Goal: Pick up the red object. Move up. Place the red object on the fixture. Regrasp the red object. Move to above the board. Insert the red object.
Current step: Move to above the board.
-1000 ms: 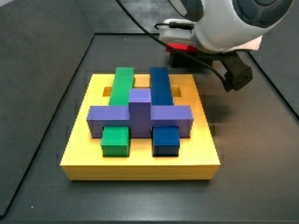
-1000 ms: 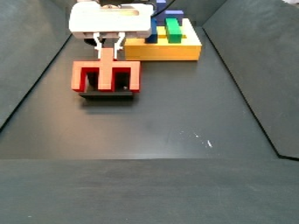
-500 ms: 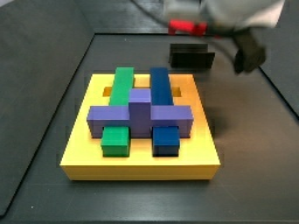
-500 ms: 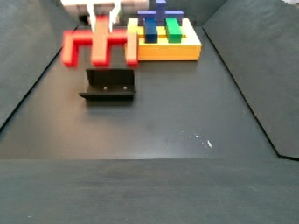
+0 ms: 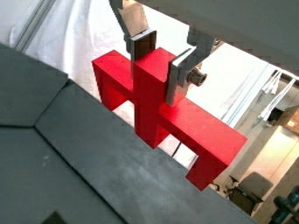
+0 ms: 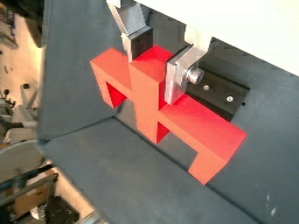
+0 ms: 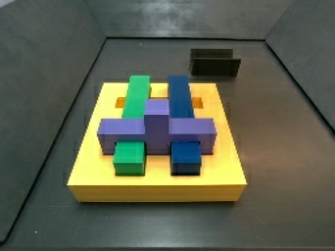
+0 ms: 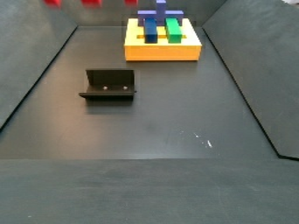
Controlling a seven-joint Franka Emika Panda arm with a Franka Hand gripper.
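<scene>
Shows the board (image 7: 157,182) lying flat on the dark floor (image 7: 281,147). Carries a green block (image 7: 136,93) and a blue block (image 7: 179,93) side by side, crossed by a purple block (image 7: 157,127). Places the fixture (image 7: 216,65) behind the board, apart from it, standing empty. Leaves the gripper out of frame.

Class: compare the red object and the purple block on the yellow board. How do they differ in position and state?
The red object hangs in the air, clamped in the gripper; the purple block sits on the board. The red object touches only the fingers; the purple block lies across green and blue blocks. Both are blocky.
</scene>
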